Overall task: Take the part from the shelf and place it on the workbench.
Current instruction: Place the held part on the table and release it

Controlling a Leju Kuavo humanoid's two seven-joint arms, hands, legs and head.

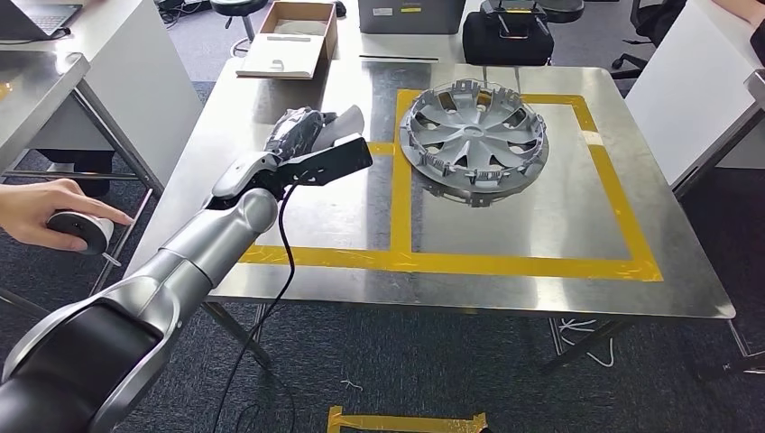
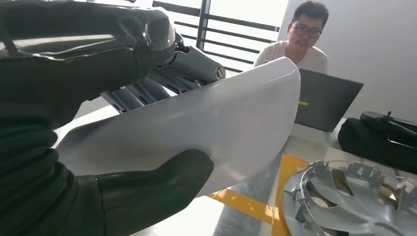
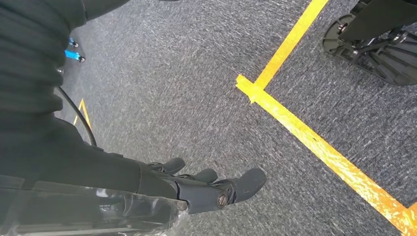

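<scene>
The left robot hand (image 1: 307, 135) holds the white part (image 2: 206, 123), thumb under it and fingers on top, over the desk (image 1: 505, 280) just beside the wheel cover (image 1: 474, 140). The carry looks nearly done. Next it should go down and let go. The right robot hand (image 3: 206, 189) hangs over the floor, fingers nearly straight, holding nothing

Hubcap (image 1: 474, 142) sits on the table (image 1: 541, 271), upper center of frame. Left robot hand (image 1: 307, 135) with its part (image 1: 350, 122) is just left of it; cardboard box (image 1: 290, 41) behind.
</scene>
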